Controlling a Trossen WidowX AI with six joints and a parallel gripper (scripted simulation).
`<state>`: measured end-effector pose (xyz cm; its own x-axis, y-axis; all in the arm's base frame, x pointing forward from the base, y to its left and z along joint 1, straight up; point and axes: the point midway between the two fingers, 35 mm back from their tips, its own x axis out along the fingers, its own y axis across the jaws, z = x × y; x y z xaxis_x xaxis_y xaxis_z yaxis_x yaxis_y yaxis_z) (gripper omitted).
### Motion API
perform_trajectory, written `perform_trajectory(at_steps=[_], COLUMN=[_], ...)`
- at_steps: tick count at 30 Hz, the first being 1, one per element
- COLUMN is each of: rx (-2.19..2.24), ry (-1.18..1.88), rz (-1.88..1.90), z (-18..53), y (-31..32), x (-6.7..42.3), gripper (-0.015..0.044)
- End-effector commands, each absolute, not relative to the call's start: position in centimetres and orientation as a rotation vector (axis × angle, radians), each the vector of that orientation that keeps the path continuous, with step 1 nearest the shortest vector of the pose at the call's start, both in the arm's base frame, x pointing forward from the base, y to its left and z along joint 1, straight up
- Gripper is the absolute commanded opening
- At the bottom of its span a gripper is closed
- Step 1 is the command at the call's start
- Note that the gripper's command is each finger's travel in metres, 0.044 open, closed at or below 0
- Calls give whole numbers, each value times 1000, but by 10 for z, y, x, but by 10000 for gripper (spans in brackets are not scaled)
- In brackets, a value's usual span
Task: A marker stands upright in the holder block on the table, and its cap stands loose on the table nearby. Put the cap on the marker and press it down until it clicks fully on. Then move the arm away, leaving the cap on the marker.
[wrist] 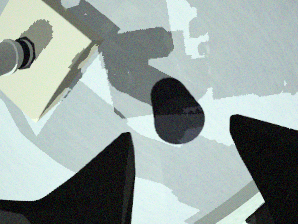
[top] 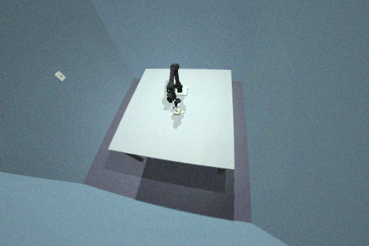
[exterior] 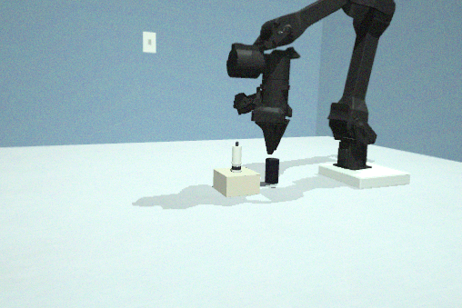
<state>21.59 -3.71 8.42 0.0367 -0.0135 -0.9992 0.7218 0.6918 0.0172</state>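
Black and squat, the cap (wrist: 177, 111) stands loose on the table (exterior: 91, 233), just beside the cream holder block (exterior: 236, 182); in the wrist view the block lies at about ten o'clock from it. The white marker (exterior: 236, 157) stands upright in that block, uncapped. The gripper (exterior: 272, 150) hangs directly above the cap with its tips just short of touching, jaws parted partway and grasping nothing, the cap showing in the gap between the fingers. The step in hand appears to be the approach for the pick. Next, the arm should drop straight down until the fingers straddle the cap, then close without knocking it over.
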Motion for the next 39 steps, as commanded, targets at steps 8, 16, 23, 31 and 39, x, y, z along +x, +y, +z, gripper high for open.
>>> perform_trajectory(at_steps=[8,16,23,31,39], rx=[628,628,628,628,628], ry=[1448,1448,1448,1448,1448], rz=[-623,-623,-623,-623,-623], z=[63,50,39,32,32], y=[-37,-37,-37,-37,-37], x=[216,216,216,215,215], gripper=[251,251,251,225,113])
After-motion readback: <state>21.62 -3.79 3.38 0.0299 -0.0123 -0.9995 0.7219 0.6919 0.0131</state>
